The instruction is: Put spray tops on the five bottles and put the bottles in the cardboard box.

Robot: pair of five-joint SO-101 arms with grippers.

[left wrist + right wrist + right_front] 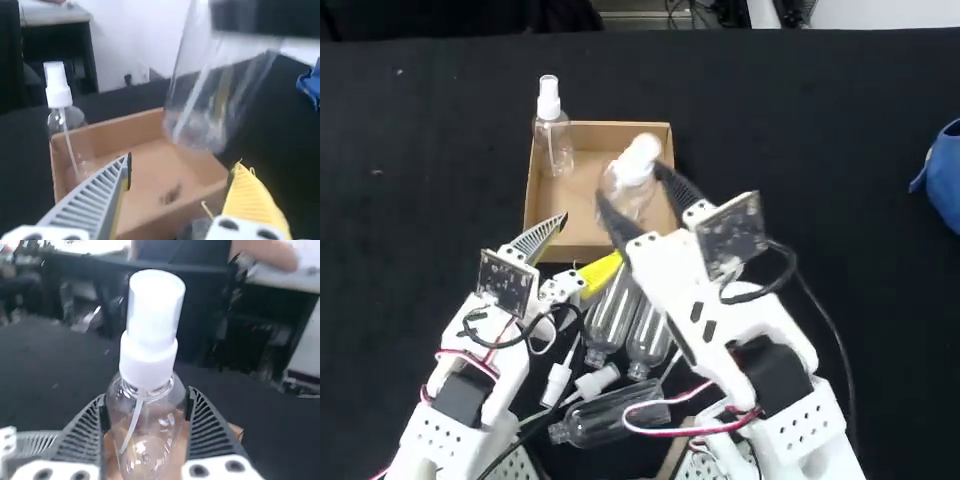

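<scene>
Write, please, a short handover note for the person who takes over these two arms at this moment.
Right gripper: shut on the held bottle, spray top on, above the cardboard box.
Left gripper: open, holding nothing, by the box's near edge.
Done: the standing bottle, capped, is in the box's far corner.
Left: set the held bottle into the box. Three uncapped bottles lie on the table near the arms, with loose spray tops beside them. Cap them and box them.
</scene>
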